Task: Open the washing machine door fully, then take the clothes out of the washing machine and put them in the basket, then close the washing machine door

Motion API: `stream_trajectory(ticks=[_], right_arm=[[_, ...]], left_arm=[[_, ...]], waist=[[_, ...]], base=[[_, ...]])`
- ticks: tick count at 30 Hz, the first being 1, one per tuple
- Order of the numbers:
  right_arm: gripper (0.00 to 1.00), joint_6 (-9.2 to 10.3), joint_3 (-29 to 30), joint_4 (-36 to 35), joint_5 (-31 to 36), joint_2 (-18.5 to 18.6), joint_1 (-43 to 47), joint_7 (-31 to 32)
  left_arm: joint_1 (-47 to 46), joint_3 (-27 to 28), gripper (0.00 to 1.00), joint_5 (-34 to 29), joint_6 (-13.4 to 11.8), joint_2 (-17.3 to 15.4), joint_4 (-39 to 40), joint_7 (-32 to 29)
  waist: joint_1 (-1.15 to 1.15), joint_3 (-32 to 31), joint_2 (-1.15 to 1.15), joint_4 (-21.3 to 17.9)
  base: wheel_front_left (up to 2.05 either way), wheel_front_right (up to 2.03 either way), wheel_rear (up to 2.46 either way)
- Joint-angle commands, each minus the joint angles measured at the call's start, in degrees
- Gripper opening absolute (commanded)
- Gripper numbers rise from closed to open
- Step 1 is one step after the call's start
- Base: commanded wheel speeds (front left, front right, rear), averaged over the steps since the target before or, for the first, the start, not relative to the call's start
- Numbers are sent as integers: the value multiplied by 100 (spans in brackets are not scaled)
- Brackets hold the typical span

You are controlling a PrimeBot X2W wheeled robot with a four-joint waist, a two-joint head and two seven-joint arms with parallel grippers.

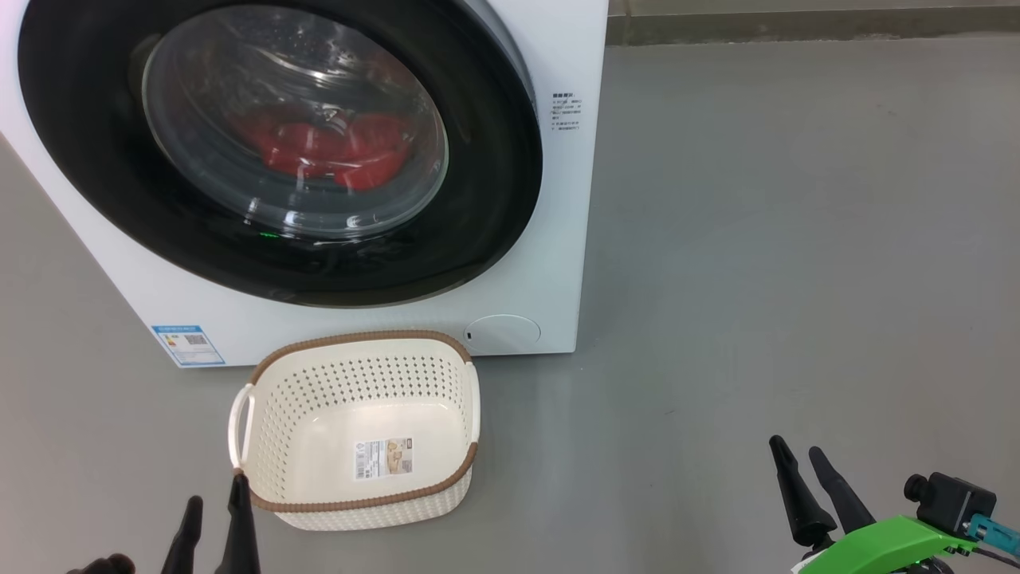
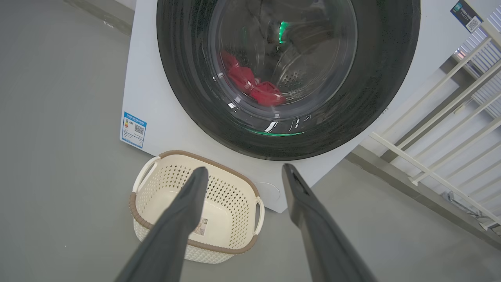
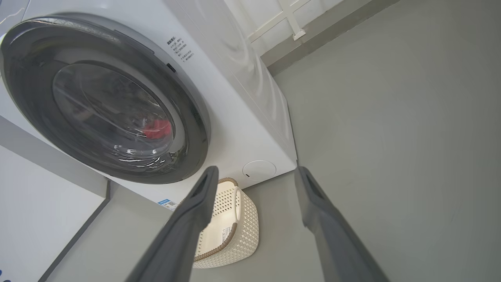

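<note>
Black-rimmed round glass door (image 1: 494, 159) was shut over red fabric clothes (image 1: 335, 151).
Cream perforated plastic basket (image 1: 362, 375) waited below for them; left gripper (image 1: 215, 490) and right gripper (image 1: 797, 446) gaped, empty.

A smooth grey floor (image 1: 797, 239) lies evenly lit, meeting a dark skirting strip (image 1: 797, 25) at the far side, where white railings (image 2: 442, 117) stand.

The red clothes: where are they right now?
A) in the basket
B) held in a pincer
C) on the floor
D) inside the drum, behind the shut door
D: the clothes show red through the glass of the shut washing machine door; the basket holds just a paper label.
</note>
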State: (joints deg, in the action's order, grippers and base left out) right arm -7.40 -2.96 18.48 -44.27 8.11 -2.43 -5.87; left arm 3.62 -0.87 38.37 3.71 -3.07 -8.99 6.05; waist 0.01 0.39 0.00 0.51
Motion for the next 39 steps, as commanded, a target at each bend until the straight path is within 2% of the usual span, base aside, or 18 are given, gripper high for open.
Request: stream_trajectory(ticks=[1, 39], right_arm=[[100, -5, -95, -127, 204, 117, -214, -101], [100, -8, -179, -165, 2654, 369, -186, -738]], left_arm=[[-44, 86, 100, -216, -58, -106, 192, 80], [273, -109, 100, -2884, -117, -175, 589, 719]], waist=[[0, -1, 0, 1], [0, 25, 0, -5]], base=[[0, 0, 0], [0, 0, 0]])
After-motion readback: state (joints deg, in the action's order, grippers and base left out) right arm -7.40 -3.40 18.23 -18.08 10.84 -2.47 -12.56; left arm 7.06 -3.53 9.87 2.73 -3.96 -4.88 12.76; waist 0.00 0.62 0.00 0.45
